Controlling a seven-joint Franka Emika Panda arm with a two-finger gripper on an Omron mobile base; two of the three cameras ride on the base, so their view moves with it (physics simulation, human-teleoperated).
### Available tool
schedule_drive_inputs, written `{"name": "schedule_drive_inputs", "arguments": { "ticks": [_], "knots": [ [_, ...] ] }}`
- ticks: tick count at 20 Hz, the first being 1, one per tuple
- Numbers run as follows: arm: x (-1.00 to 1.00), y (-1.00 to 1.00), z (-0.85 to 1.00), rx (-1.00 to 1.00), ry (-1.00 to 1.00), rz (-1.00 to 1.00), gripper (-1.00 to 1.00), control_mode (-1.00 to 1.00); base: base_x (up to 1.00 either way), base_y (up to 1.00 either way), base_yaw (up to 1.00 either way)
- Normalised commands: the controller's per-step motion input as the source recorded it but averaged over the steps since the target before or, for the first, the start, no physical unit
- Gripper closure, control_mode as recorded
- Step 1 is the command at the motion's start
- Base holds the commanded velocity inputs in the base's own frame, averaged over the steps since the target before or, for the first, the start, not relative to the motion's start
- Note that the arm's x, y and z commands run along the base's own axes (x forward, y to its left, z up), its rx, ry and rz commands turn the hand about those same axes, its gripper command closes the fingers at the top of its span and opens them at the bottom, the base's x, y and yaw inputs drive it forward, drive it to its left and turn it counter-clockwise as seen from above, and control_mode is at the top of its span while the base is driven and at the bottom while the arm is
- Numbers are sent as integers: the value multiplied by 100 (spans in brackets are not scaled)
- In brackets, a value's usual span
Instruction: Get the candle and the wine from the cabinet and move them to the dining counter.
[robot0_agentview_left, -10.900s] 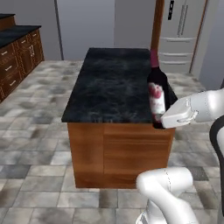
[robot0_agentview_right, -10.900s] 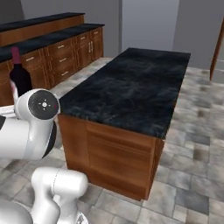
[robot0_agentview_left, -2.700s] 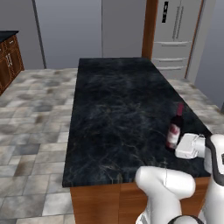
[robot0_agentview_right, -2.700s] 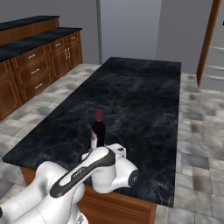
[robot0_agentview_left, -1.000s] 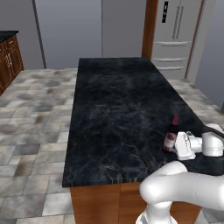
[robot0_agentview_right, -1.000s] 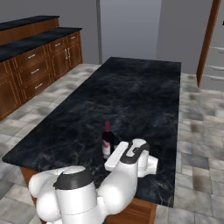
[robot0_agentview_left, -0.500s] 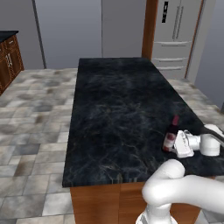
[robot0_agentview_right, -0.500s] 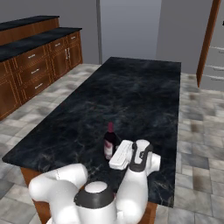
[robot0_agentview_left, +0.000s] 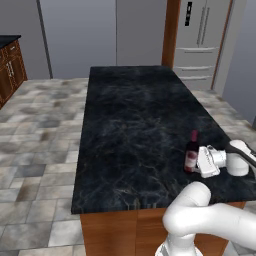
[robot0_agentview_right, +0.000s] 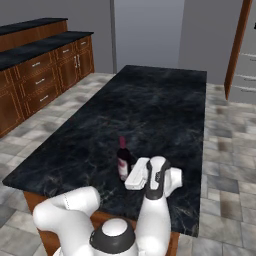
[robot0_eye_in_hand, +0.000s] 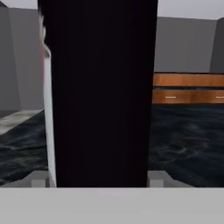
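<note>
The arm has swung a little to the side since a moment ago; the wine (robot0_agentview_left: 191, 152) has stayed upright on the dining counter (robot0_agentview_left: 135, 115). Its label is red and white, with no words to read. The gripper (robot0_agentview_left: 196, 162) fingers sit apart around it. Wooden drawers (robot0_agentview_right: 45, 75) stand far off.

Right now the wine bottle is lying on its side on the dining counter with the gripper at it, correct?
Not quite: the wine bottle stands upright on the dining counter, not on its side. The left base view shows it, with the gripper right at it; the right base view agrees.
</note>
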Motion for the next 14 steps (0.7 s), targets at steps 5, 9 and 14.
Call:
{"name": "schedule_drive_inputs", "arguments": {
  "ticks": [5,9,14],
  "knots": [
    [0,-5,-33,-7,0,0,100,-100,0,0,0],
    [0,-17,-30,0,-4,0,-100,-100,0,0,0],
    [0,-17,-24,0,-2,0,-100,-100,0,0,0]
  ]
}}
